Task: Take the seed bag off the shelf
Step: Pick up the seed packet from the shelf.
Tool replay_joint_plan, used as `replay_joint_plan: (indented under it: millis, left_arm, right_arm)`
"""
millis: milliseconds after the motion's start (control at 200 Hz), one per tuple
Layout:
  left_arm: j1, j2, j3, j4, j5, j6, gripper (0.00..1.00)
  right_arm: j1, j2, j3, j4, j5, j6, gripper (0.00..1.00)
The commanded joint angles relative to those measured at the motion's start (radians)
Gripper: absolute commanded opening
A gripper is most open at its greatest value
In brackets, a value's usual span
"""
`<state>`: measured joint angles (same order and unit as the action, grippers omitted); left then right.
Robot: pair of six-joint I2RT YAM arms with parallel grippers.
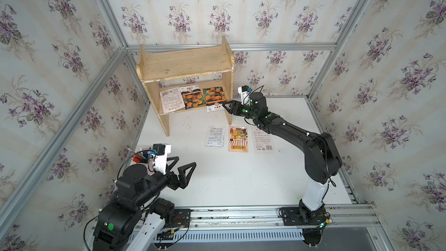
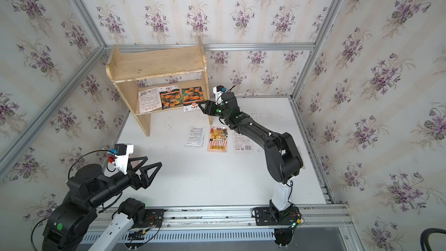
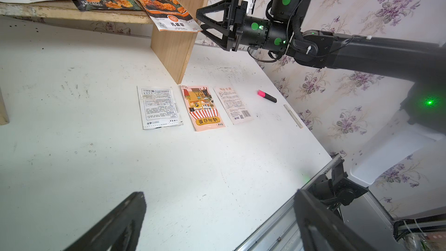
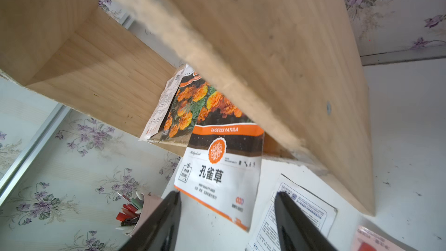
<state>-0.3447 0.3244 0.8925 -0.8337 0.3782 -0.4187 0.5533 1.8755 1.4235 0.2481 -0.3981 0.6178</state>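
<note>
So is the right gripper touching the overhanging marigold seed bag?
Cannot tell. In the right wrist view the marigold seed bag sits between the spread fingers of the right gripper, but neither wrist view shows contact or a gap plainly.

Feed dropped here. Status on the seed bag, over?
Right gripper open, fingers astride overhanging seed bag corner. Left gripper open, well away. Shelf side panel close beside right gripper.

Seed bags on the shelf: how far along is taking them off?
Looks partly done: three flat packets lie on the white table. In hand: right pincer, jaws apart, straddles the overhanging orange marigold bag, not gripping. Remaining: that bag and two other packets on the pale wooden shelf's lower board.
</note>
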Motion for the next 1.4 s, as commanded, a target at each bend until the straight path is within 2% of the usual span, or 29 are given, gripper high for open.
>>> replay_joint_plan:
  millis: [0, 320, 410, 550, 674, 694, 764, 1064, 1394]
  left_arm:
    - [0.001, 0.004, 0.002, 0.022, 0.001, 0.001, 1.00]
    - [0.001, 0.024, -0.009, 0.038, 0.014, -0.038, 1.00]
    - [0.000, 0.019, -0.008, 0.039, 0.013, -0.035, 1.00]
    - [0.001, 0.016, -0.006, 0.040, 0.015, -0.037, 1.00]
    - [0.001, 0.015, -0.009, 0.052, 0.019, -0.052, 1.00]
    - [0.001, 0.015, -0.012, 0.055, 0.020, -0.056, 1.00]
    - [0.001, 0.013, -0.026, 0.079, 0.024, -0.075, 1.00]
    - [0.001, -0.021, -0.184, 0.357, 0.031, -0.267, 1.00]
    - [0.000, 0.108, -0.308, 0.716, 0.082, -0.417, 1.00]
  right_arm:
    - [0.000, 0.024, 0.028, 0.036, -0.039, 0.027, 0.63]
    - [-0.001, 0.077, 0.063, 0.059, -0.068, 0.064, 0.51]
    - [-0.001, 0.085, 0.067, 0.061, -0.067, 0.068, 0.43]
    - [-0.001, 0.081, 0.067, 0.056, -0.064, 0.068, 0.26]
    - [-0.001, 0.043, 0.019, 0.074, -0.041, 0.068, 0.12]
    - [-0.037, 0.034, 0.010, 0.079, -0.039, 0.068, 0.10]
    - [-0.041, -0.001, -0.026, 0.085, -0.030, 0.057, 0.00]
    - [-0.041, -0.220, -0.241, 0.114, -0.052, 0.016, 0.00]
    - [-0.033, -0.588, -0.515, 0.106, -0.127, 0.040, 0.00]
